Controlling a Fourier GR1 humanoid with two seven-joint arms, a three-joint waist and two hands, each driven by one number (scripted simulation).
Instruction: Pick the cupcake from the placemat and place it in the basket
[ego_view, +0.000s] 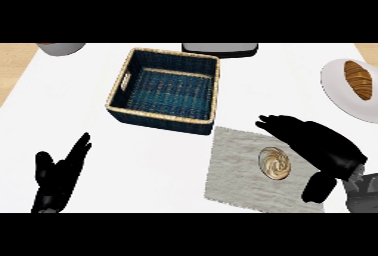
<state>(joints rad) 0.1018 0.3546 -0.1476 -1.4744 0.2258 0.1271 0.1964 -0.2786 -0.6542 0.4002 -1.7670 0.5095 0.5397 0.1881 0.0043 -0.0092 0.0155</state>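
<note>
A cupcake (275, 163) with swirled tan frosting sits on the grey placemat (236, 172) at the lower right. My right hand (319, 142) hovers over the mat's right side, open, with its fingers stretched above and beyond the cupcake and its thumb hanging down to the cupcake's right. It is not holding the cupcake. The dark blue woven basket (125, 100) with a straw rim stands left of centre, up and to the left of the mat, with nothing in it. My left hand (59, 175) rests open at the lower left, fingers up.
A white plate (336, 87) with a croissant (359, 78) lies at the right edge. A dark tray-like object (220, 49) stands behind the basket. A grey bowl (60, 48) shows at the top left. White counter lies between the basket and my left hand.
</note>
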